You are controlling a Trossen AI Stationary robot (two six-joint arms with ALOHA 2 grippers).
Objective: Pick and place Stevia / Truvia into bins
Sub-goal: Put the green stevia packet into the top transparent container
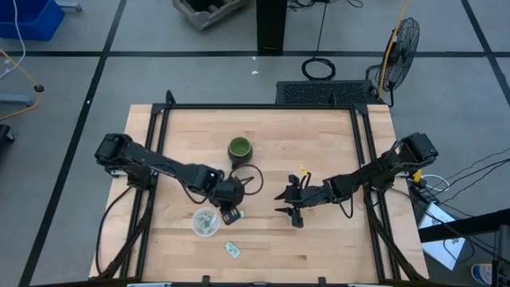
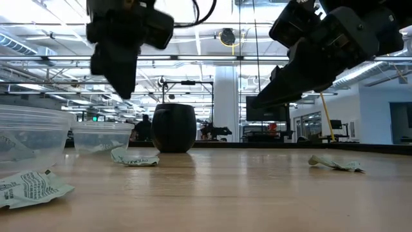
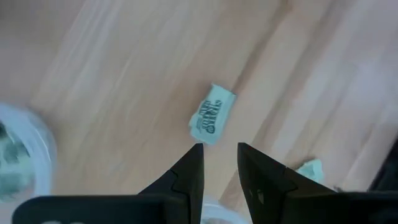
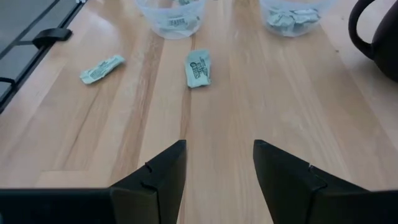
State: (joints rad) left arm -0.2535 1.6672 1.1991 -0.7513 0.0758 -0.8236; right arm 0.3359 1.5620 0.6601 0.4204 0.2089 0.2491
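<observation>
Pale butcher-block table (image 1: 319, 239) holds scattered Stevia packets: one (image 3: 212, 114) lies tilted just ahead of the left gripper (image 3: 219, 163), whose fingers stand narrowly parted, holding nothing. Two clear bins (image 4: 171, 15) with packets inside sit beside a dark mug (image 1: 239, 149). Mid-table, the right gripper (image 4: 217, 171) is partly open and empty. Another packet (image 1: 232, 249) lies near the front edge, its print unreadable.

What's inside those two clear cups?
Both cups hold crumpled green-and-white packets. How many cannot be counted, since the cups' tops are cut off from the right wrist view.
</observation>
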